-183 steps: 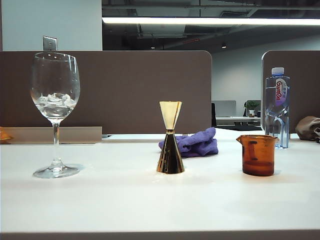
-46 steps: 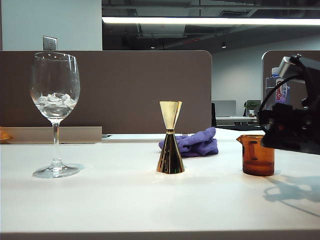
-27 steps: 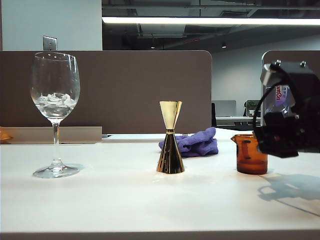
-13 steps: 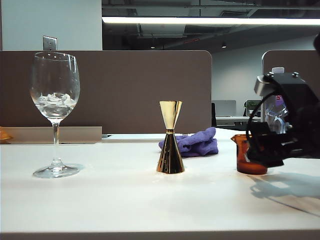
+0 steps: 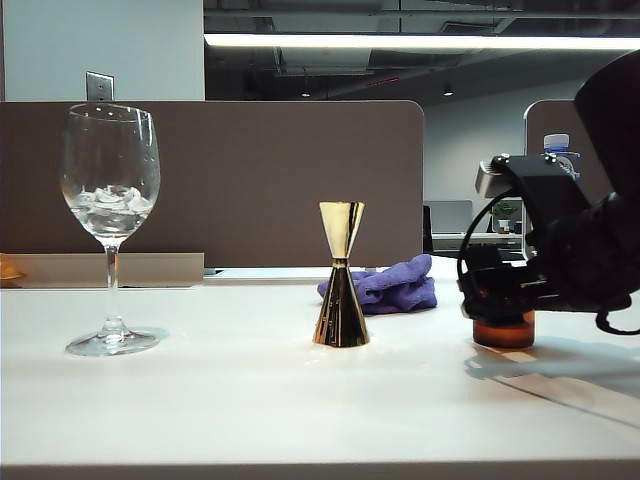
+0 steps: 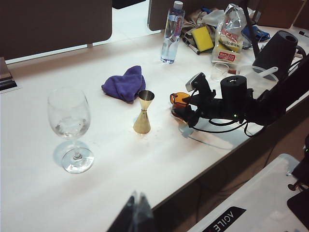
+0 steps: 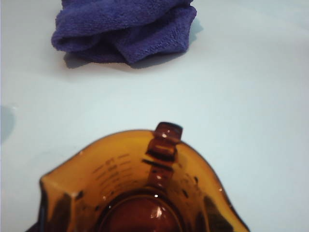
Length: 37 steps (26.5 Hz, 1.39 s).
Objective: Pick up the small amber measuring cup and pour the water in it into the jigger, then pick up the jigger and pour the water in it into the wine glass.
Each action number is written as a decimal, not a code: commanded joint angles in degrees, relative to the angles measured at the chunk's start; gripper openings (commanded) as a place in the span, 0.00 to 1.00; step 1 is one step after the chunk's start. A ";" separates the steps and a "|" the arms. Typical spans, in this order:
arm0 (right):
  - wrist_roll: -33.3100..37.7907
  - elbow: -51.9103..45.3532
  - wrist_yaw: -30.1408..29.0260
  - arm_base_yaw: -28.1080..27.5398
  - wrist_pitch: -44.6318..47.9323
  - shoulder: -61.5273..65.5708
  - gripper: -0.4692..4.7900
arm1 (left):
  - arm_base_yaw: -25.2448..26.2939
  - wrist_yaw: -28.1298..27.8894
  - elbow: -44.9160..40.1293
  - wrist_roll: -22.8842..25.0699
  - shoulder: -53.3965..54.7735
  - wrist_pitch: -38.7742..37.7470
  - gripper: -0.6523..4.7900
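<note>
So, going from the left edge of the table (image 5: 250,400) across: one wine glass (image 5: 110,225) stands near the left edge with a little ice or water low in its bowl. It looks thin-walled, top-heavy on a thin stem, and likely to tip from a knock.

One jigger (image 5: 341,276) stands upright about mid-table, stiff polished metal, probably slick; its narrow waist seems the natural place to take hold later. Just behind it lies one purple cloth (image 5: 392,285), soft and crumpled.

Near the right edge sits the one small amber measuring cup (image 5: 503,331), mostly hidden in the exterior view by the right gripper (image 5: 495,292), which is down at its level. From the right wrist view the cup (image 7: 140,193) sits right under the camera, rim and spout showing, jaws spread wide and not visibly closed on it. It seems light, rigid and smooth, so squeezing across the body would be my choice, kept level since it holds the water. One clear bottle (image 6: 171,33) stands toward the far edge.

The left gripper (image 6: 136,212) hangs well clear of everything, near the front edge; its jaws are shut.
</note>
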 commanded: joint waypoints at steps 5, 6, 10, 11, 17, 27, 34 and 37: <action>0.07 2.10 -0.09 0.02 0.98 2.23 0.75 | -0.04 0.09 0.17 -0.17 0.04 -0.20 0.12; 0.07 2.25 -0.07 0.02 0.96 2.45 0.75 | -0.04 0.07 0.17 -0.17 0.04 -0.20 0.12; 0.07 2.32 -0.02 -0.04 1.01 3.08 0.74 | -0.04 0.07 0.17 -0.17 0.04 -0.20 0.12; 0.07 2.32 -0.02 -0.26 0.96 3.10 0.71 | -0.04 0.07 0.17 -0.17 0.04 -0.20 0.12; 0.09 2.32 -0.04 -1.36 0.94 3.10 0.58 | -0.04 0.09 0.17 -0.17 0.04 -0.20 0.12; 0.09 2.32 -0.04 -1.40 1.01 3.10 0.35 | -0.04 0.07 0.17 -0.17 0.04 -0.20 0.12; 0.52 2.32 0.00 -1.40 1.03 3.08 0.24 | -0.04 0.07 0.17 -0.17 0.04 -0.20 0.12; 0.55 2.32 0.02 -1.40 1.05 2.97 0.20 | -0.04 0.07 0.17 -0.17 0.04 -0.20 0.12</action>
